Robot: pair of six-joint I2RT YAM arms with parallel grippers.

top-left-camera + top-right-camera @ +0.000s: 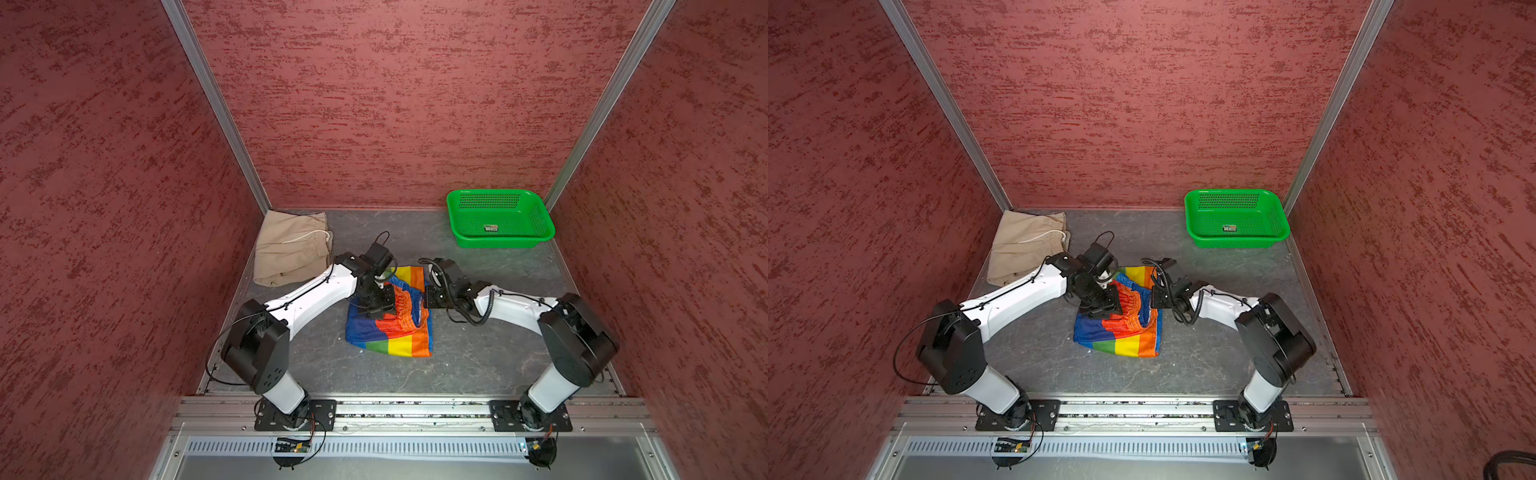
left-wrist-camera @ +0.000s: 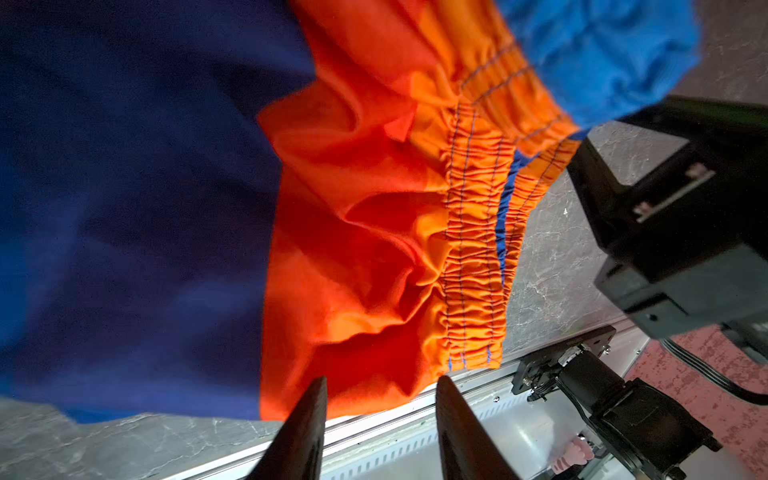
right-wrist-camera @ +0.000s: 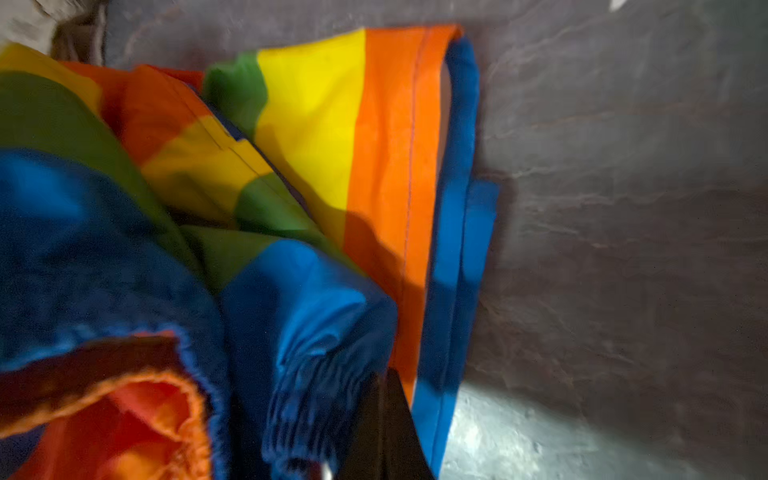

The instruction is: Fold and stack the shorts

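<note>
Status: rainbow shorts (image 1: 390, 328) sit mid-tabletop (image 1: 478, 353), half bunched. The striped leg is flat at the near side, and the orange waistband (image 2: 473, 249) is ruffled on top.

Both arms are on them. The left gripper (image 1: 375, 309) is over the left part of the pile. In the left wrist view its fingers (image 2: 316, 399) stand clearly apart, so it's open. The red-orange fabric edge hangs between the tips and nothing is clamped.

The right gripper (image 1: 427, 297) is at the right edge of the same shorts. In the right wrist view (image 3: 382, 399) the jaws are pressed together on the gathered blue edge, so we read that as closed and pinching the rainbow shorts. That view is blurry, so the exact bite point is unclear.

Beige shorts (image 1: 291, 249) are folded in the far left corner against the wall, white drawstring on top. They're apart from the rainbow pair and no gripper touches them.

The green basket (image 1: 498, 242) is in the far right corner, well away from both pairs. There's a small label on its floor, too small for us to read.

Both top views agree on the layout (image 1: 1121, 332).
</note>
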